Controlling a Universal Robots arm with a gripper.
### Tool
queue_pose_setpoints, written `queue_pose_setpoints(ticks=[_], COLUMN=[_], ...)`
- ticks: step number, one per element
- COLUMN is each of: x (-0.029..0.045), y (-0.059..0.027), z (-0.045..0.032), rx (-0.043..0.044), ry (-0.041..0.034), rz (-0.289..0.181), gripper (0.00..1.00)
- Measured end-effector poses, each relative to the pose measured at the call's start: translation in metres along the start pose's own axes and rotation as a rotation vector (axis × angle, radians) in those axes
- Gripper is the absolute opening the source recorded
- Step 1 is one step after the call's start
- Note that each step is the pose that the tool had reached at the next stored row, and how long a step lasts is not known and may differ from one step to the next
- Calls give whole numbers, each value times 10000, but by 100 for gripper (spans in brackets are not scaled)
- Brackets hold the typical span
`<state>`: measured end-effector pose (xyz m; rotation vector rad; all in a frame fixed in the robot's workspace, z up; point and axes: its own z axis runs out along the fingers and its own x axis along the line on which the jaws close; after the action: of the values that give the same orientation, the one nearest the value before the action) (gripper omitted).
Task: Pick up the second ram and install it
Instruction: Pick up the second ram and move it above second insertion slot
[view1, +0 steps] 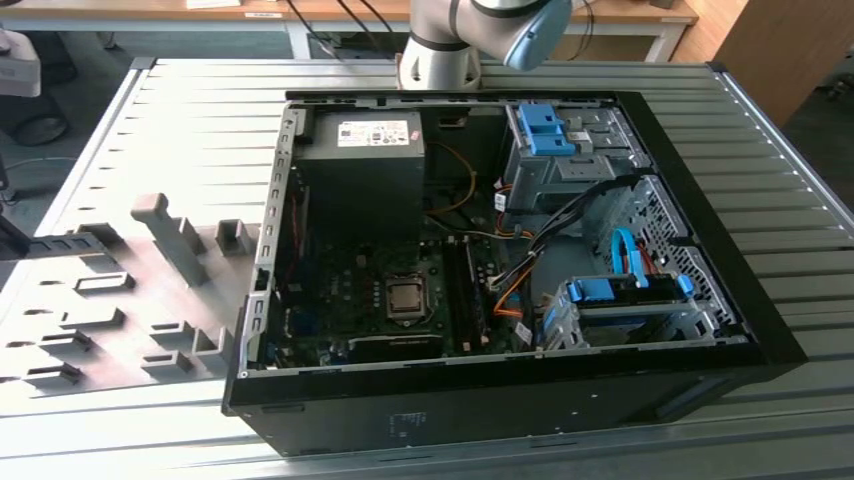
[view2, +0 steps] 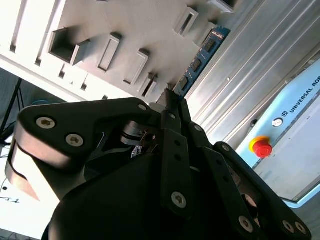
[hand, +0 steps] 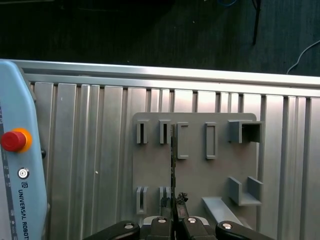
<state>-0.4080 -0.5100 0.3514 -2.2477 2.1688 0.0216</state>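
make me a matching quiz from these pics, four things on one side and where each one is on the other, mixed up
Things:
1. memory stick
2. processor chip
3. red button
4. grey holder plate

Places:
A. on the light blue pendant
B. beside the computer case, on the exterior view's left
C. clamped in the gripper
D. inside the case

Pairs: 1-C, 2-D, 3-A, 4-B
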Motion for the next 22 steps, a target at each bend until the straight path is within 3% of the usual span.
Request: queue_pose_setpoints(ticks=[22], x=[-6], y=[-1], z=[-261], rx=[0], ry=[0], rz=[0], gripper=[14])
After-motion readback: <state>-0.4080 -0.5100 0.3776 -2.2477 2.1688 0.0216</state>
